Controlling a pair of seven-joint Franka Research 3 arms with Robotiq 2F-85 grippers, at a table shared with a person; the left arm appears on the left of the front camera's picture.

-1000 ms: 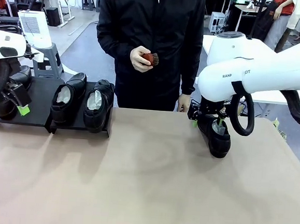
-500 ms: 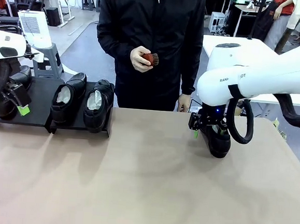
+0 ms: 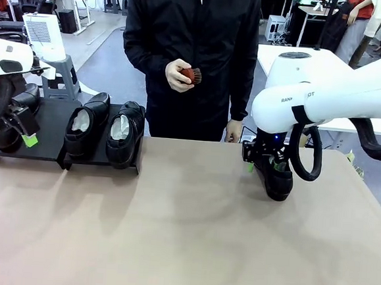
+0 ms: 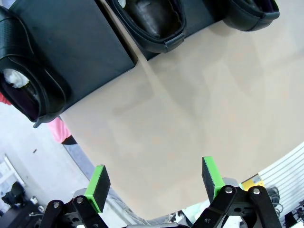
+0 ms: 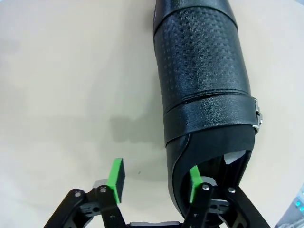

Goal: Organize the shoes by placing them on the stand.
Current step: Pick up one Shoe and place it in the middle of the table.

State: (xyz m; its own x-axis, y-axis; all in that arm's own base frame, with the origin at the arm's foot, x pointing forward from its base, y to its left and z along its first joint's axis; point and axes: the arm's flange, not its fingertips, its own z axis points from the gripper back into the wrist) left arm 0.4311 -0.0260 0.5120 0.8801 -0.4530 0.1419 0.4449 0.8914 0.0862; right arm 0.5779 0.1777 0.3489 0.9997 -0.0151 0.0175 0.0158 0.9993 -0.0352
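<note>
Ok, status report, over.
Left gripper open, empty, beside the low black stand. Right gripper straddling the side wall of the glossy black leather shoe on the table, one finger inside, not clamped. Path to stand clear.

A tan table [image 3: 183,234] is seen carrying a black stand [image 3: 50,121] at its far left corner and one black shoe [image 3: 277,179] lying directly on it at the far right

We see our right gripper [image 5: 153,183] over the beige table [image 5: 61,71], one green pad [image 5: 115,179] outside the black shoe [image 5: 204,90] and the other inside its opening, with a gap remaining.
</note>
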